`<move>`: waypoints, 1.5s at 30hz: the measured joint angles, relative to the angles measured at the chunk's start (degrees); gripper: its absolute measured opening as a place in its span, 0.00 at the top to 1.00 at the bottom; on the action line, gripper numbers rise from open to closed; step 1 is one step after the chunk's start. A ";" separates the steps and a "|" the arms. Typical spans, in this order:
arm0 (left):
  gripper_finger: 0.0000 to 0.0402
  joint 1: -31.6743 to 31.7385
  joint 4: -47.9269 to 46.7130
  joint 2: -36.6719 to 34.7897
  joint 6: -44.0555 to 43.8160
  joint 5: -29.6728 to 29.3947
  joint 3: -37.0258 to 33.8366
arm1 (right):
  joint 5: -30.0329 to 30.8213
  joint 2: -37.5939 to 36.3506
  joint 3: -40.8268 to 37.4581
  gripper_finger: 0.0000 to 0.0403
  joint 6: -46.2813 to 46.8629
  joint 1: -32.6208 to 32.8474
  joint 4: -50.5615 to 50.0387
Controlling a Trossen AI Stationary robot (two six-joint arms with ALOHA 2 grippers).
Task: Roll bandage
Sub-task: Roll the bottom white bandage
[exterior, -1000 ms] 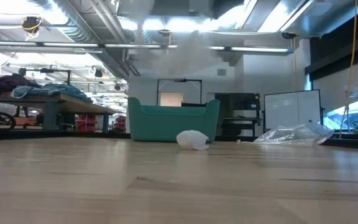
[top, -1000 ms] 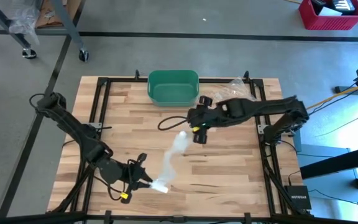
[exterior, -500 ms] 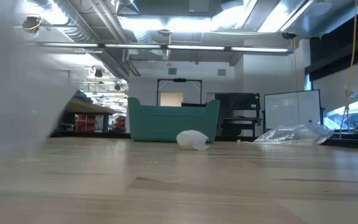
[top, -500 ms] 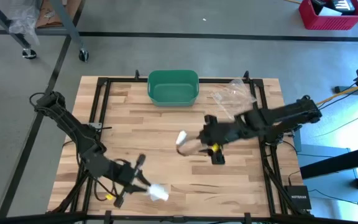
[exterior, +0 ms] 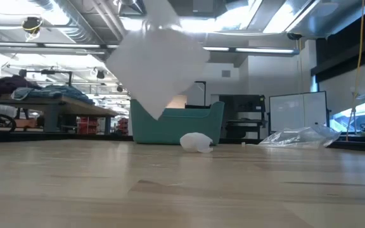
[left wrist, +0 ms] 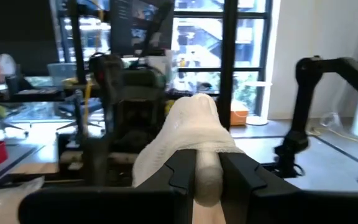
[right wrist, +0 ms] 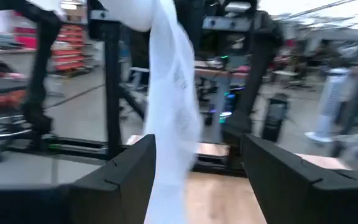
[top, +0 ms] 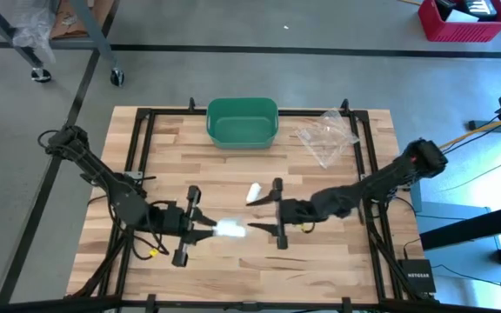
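Left gripper [top: 205,228] is clamping the bandage [top: 229,229] roll, right gripper [top: 272,214] is sitting apart around the loose tail, so rolling's looking barely started.

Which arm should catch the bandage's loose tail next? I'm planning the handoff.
Probably right: the right gripper stands open facing the bandage, whose tail hangs between its fingers. The left gripper is shut on the roll.
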 joint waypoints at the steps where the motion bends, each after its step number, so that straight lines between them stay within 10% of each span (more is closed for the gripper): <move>1: 0.90 0.00 -0.02 0.02 0.04 0.85 0.00 | -2.26 0.96 0.64 0.41 1.13 -0.48 0.04; 18: 0.90 0.34 0.26 0.02 4.05 2.02 -0.02 | -13.32 12.52 11.60 0.44 4.56 -1.64 -0.20; 31: 0.90 -1.65 0.22 -0.88 6.75 1.25 -0.07 | -6.45 13.59 15.93 0.97 1.65 -0.79 -14.14; 45: 0.90 -3.02 6.90 0.00 15.34 5.18 -0.07 | -7.37 12.60 15.95 0.90 9.27 0.78 -19.38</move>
